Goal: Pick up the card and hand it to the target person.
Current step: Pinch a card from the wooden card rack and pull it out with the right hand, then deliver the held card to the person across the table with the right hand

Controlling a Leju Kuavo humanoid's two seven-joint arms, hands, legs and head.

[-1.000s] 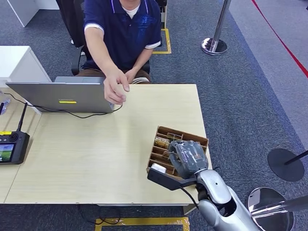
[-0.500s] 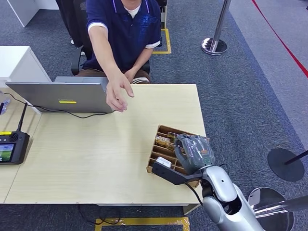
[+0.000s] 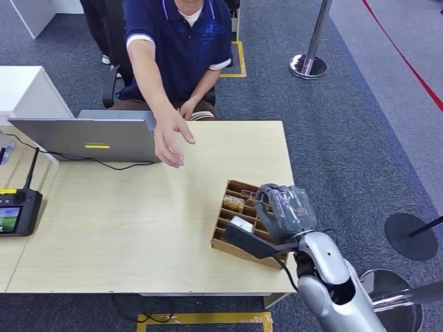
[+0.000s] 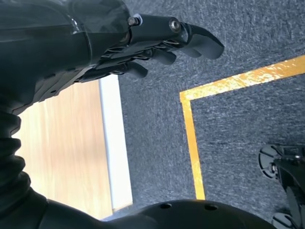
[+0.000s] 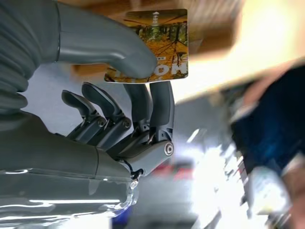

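My right hand (image 3: 284, 209) hovers over the wooden card box (image 3: 233, 218) near the table's right front corner. In the right wrist view that hand (image 5: 118, 119) pinches a card (image 5: 162, 33) with an autumn-forest print between the thumb and fingers. A person in a dark blue shirt (image 3: 183, 41) sits at the far side of the table and stretches an open hand (image 3: 171, 135) over the tabletop toward me. My left hand (image 4: 144, 43) hangs beside the table edge above the carpet, fingers loosely extended and holding nothing.
A grey laptop (image 3: 86, 138) with a cable stands at the far left. A black controller with a screen (image 3: 18, 207) lies at the left edge. More cards stand in the box's slots (image 3: 233, 204). Stanchion bases (image 3: 308, 66) stand on the carpet to the right.
My right hand has lifted up and to the right out of the box with the card. The person's hand has opened and reached a little further over the table.
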